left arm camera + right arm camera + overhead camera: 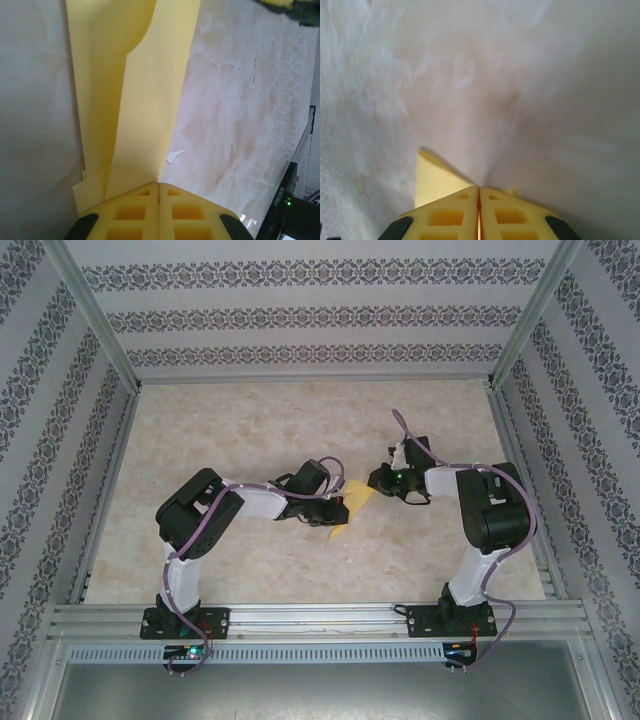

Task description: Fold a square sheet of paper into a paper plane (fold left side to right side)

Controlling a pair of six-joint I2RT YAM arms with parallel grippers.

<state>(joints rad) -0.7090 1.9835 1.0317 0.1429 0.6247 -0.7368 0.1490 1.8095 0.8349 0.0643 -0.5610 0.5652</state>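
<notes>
The yellow sheet (354,502) is no flat square now. In my left wrist view it (145,100) runs away from me as a long narrow strip of overlapping layers, with a curved flap edge near its far end, so I judge several folds are made. I cannot tell whether the side-to-side fold is pressed down, and I make out no clean pointed dart, so creasing and finishing seem left to do.

Both arms reach inward and meet over the middle of the surface (260,430), with the sheet between them. My left arm (255,502) lies low and bent. Its jaws are closed, pinching the near end of the strip. My right jaws are still slightly open, with a corner (432,180) of the sheet between them just above the pale surface (495,75).
</notes>
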